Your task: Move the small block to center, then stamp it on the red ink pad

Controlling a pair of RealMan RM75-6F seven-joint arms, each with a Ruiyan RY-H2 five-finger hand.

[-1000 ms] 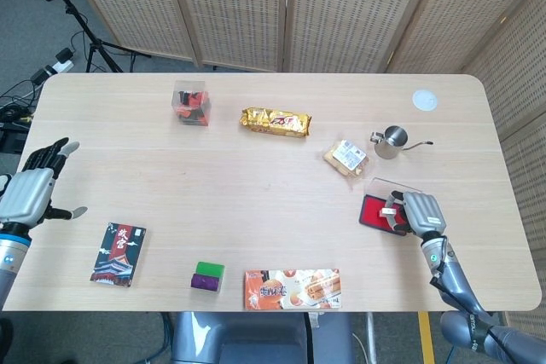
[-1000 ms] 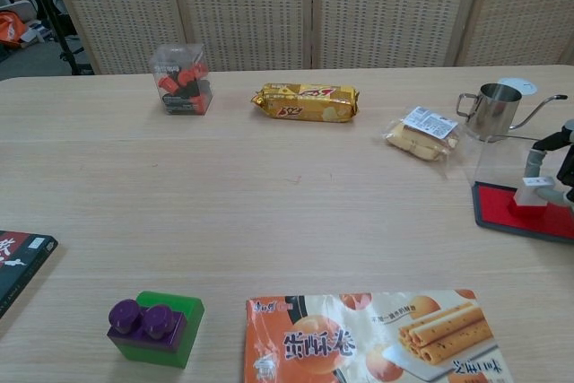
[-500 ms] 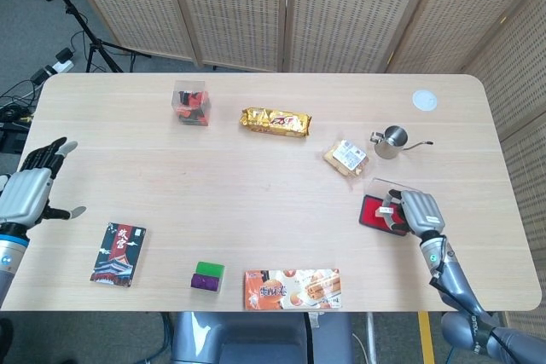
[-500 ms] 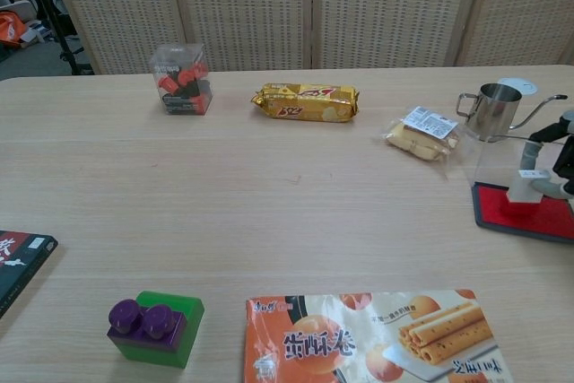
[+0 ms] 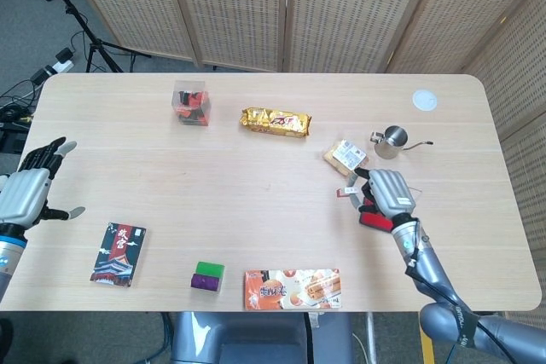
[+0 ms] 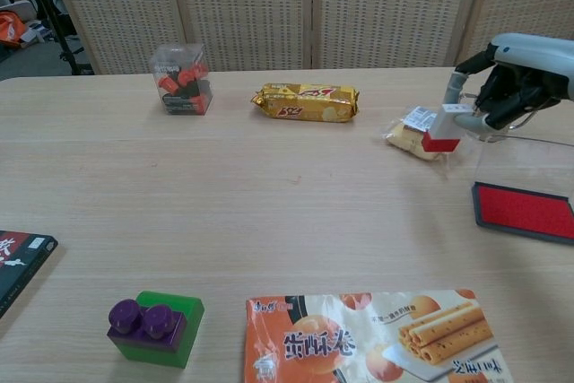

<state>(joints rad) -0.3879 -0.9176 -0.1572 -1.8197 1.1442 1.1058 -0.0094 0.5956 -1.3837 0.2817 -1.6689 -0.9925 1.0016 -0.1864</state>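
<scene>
My right hand [image 5: 386,193] [image 6: 520,73] pinches the small white block [image 5: 350,192] [image 6: 441,126] and holds it in the air; the block's underside is red. It hangs left of the red ink pad [image 6: 525,211], in front of the snack packet [image 6: 414,134]. In the head view the hand covers most of the ink pad [image 5: 374,221]. The pad's clear lid [image 6: 525,163] stands open behind it. My left hand [image 5: 28,191] hovers at the table's left edge, fingers spread and holding nothing.
A clear box of red and black pieces [image 6: 182,78] and a gold biscuit pack [image 6: 305,101] lie at the back. A steel pitcher [image 5: 392,141] stands behind the pad. Near the front edge are a book [image 5: 118,254], a green-purple brick [image 6: 154,326] and an orange wafer box [image 6: 372,338].
My right hand has lifted the block off the red ink pad and carried it up and leftward, toward the table's middle. The left hand has hardly moved.
</scene>
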